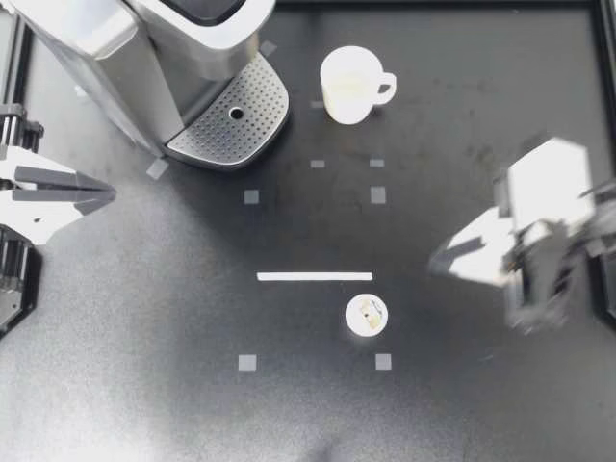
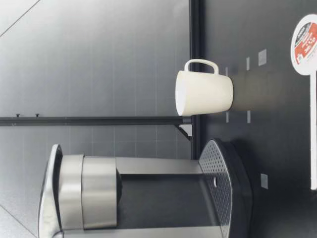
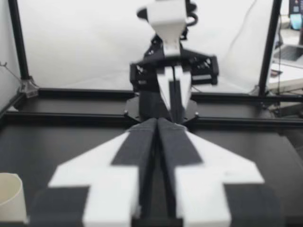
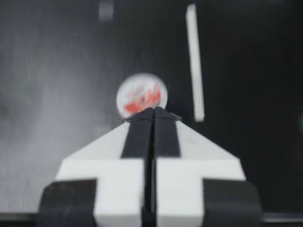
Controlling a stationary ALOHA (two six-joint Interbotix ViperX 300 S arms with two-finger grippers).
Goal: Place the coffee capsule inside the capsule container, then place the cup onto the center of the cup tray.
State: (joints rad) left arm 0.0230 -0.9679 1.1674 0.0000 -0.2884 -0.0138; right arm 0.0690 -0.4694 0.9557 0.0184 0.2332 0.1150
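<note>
The coffee capsule is lying lid-up on the counter, a little right of centre, just on the near side of a white strip. The right arm is hanging over the right side, its jaws pressed together on nothing, pointing at the capsule but apart from it. The left arm is sitting at the left edge, jaws slightly open. The cup is standing upright at the far side, just right of the coffee machine and its perforated cup tray, apart from both.
</note>
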